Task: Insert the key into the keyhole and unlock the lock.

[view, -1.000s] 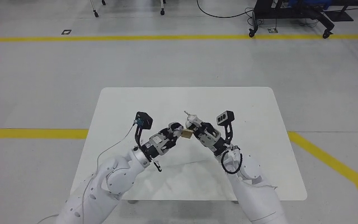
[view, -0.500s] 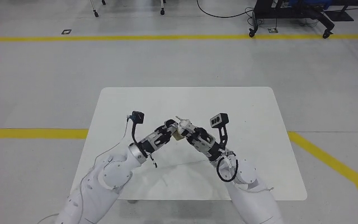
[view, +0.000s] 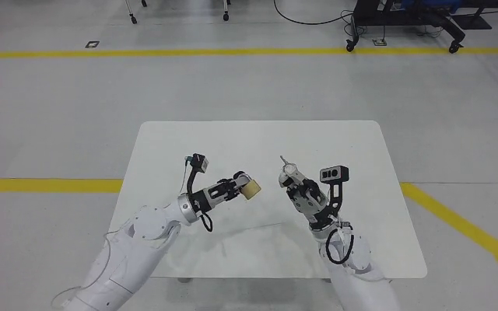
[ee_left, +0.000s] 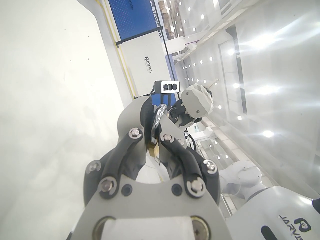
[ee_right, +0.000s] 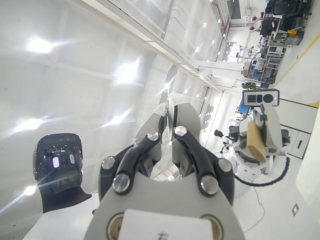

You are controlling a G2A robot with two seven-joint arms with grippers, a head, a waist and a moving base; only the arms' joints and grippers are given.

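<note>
Square brass padlock [view: 250, 187] clamped in left fingers [ee_left: 130, 126]; thin silver key [view: 285, 162] pinched in right fingers [ee_right: 186, 116]; risk: key twists in grip, misses keyhole.

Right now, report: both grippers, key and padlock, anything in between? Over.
Left gripper shut on padlock. Right gripper shut on key. Key and padlock apart, above the table. Nothing between them.

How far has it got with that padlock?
Both pick-ups look done: the left gripper holds the lock and the right gripper holds the key, both above the table. They are apart, so the key is not in the lock. Inserting and turning it look left to do.
</note>
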